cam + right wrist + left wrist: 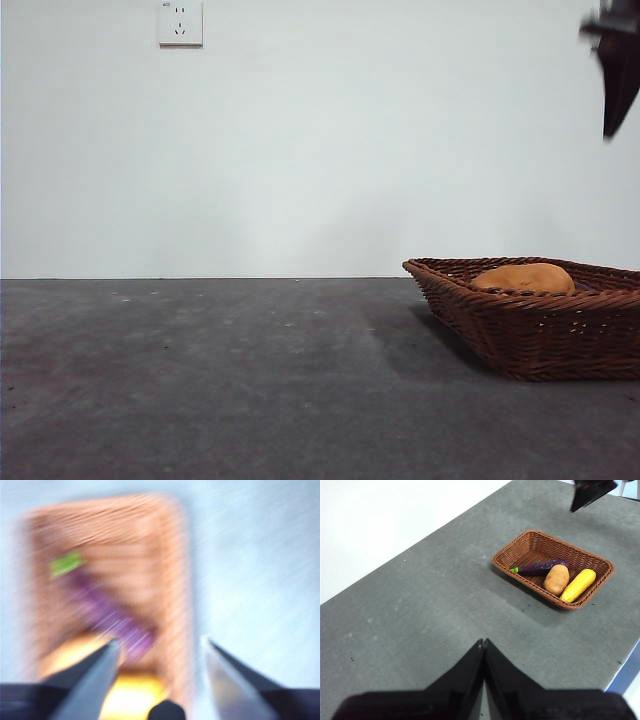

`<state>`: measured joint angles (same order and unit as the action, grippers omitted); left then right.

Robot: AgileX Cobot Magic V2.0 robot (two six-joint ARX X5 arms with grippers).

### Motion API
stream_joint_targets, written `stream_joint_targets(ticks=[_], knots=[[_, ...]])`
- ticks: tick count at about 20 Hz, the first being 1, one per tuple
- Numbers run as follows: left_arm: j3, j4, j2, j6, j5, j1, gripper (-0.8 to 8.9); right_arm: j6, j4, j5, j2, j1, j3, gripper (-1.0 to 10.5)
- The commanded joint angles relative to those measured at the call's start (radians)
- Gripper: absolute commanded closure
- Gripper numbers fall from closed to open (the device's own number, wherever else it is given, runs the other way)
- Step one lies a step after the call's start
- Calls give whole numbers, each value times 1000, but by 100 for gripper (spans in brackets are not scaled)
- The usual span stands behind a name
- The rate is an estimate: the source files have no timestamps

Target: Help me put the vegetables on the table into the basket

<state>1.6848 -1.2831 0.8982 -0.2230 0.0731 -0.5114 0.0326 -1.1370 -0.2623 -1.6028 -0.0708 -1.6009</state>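
The brown wicker basket (pixel 600 565) stands on the dark grey table (pixel 445 615) and holds all three vegetables: the purple eggplant (pixel 542 567) with its green stem, the tan potato (pixel 556 579) and the yellow piece (pixel 578 585). In the front view the basket (pixel 540 330) is at the right with only the potato (pixel 524 278) showing over its rim. My right gripper (pixel 160 642) is open and empty above the basket (pixel 165 570); its view is blurred by motion. It shows as a dark tip at the top right (pixel 615 75). My left gripper (pixel 484 642) is shut and empty, far from the basket.
A white wall with a socket (pixel 180 22) stands behind the table. The table's edge (pixel 620 660) runs close to the basket on one side.
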Motion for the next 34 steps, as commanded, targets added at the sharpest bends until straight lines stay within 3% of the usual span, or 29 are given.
stream_joint_targets(ticks=[1, 2, 5, 9, 13, 17, 20, 32, 34], knots=[[-7, -1, -3, 10, 5, 2, 820, 10, -110, -110, 103, 39, 0, 911], [-7, -4, -3, 10, 5, 2, 820, 26, -148, -119, 153, 55, 0, 960], [-7, -4, -3, 10, 6, 2, 820, 25, -240, -111, 285, 126, 1, 959], [-7, -4, -1, 10, 12, 2, 818, -25, -240, -109, 412, 217, 2, 959], [-7, -10, -1, 10, 12, 2, 818, -84, -240, -32, 480, 299, 2, 958], [-7, -11, 3, 10, 12, 2, 818, -136, -240, -25, 488, 303, 1, 945], [-7, -11, 14, 10, 12, 2, 818, -135, -240, -14, 474, 303, 1, 945], [-7, -28, 59, 1, 9, 2, 817, -135, -240, 234, 425, 303, 1, 945], [-6, -10, 60, 42, 5, 2, 817, -135, -240, 253, 422, 303, 1, 945]])
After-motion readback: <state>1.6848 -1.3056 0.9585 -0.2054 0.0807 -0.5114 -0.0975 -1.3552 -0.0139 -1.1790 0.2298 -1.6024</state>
